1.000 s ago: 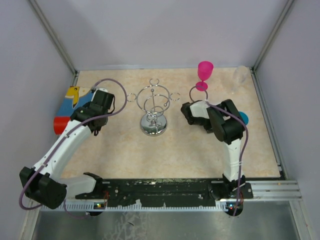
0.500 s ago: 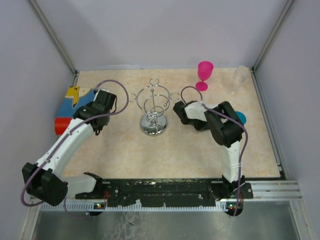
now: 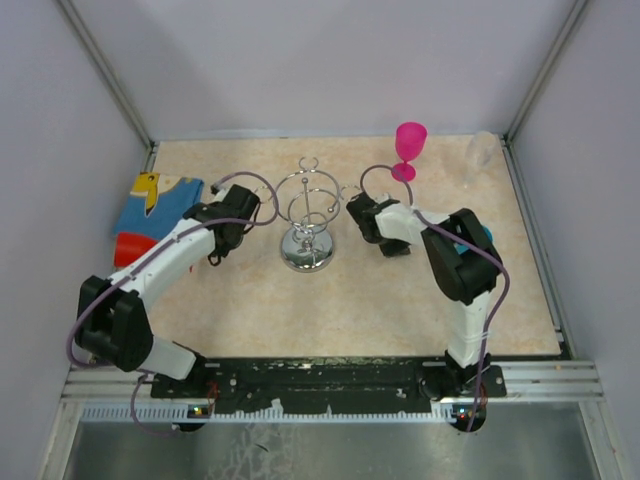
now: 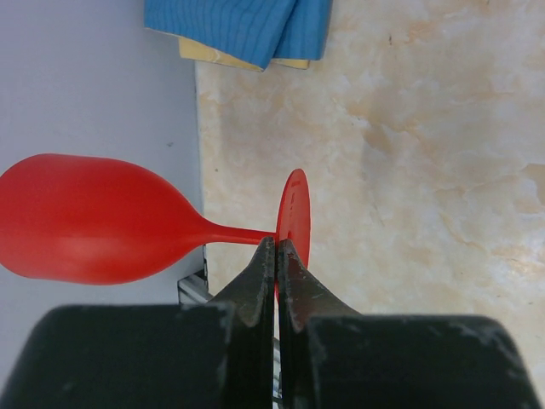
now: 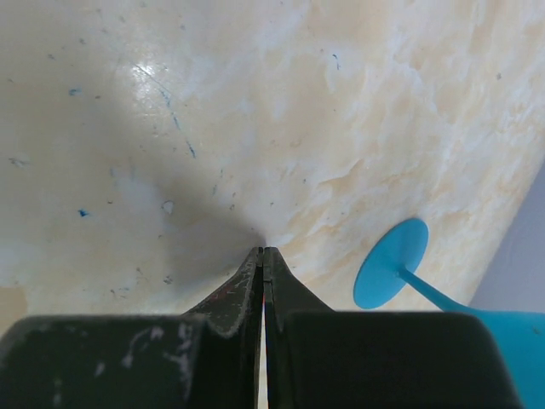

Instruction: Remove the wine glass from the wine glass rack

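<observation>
Chrome rack [image 3: 307, 215] stands mid-surface between both hands, each just beside it, with no glass visibly hanging. Left hand [image 4: 277, 247] is pinched closed on the red glass's stem and right hand [image 5: 264, 252] is pinched closed, empty. Pink glass [image 3: 408, 150] stands upright behind the right hand.

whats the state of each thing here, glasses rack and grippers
wine glass rack: upright, no glass seen on it
pink glass: standing upright
red glass: held sideways in the air
blue glass: standing upright
clear glass: too faint to tell
left gripper: shut, holding the red glass
right gripper: shut, empty
</observation>
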